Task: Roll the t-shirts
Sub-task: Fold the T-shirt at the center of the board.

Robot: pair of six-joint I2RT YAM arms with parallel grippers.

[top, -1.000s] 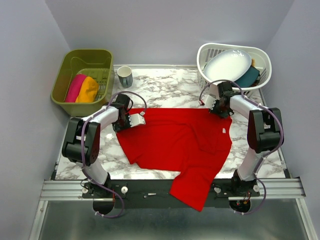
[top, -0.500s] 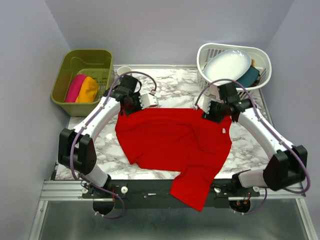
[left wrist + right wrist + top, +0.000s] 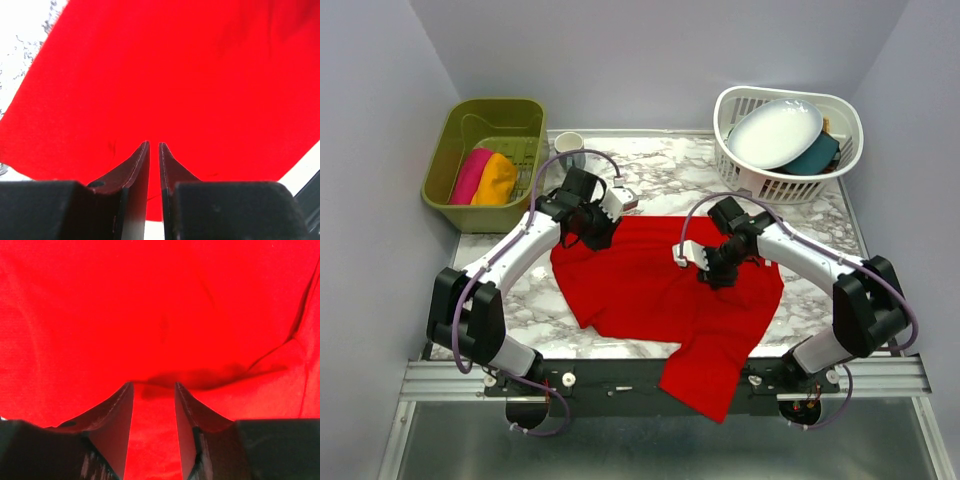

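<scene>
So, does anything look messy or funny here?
Yes. The red t-shirt lies crooked and creased on the table, and one end of it droops off the near edge, over the metal rail. Nothing looks spilled or broken.

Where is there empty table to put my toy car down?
Bare marble runs along the far edge between the mug and the white basket, and at the right between that basket and the red t-shirt. The middle is crowded: the shirt with the left gripper and right gripper over it.
</scene>
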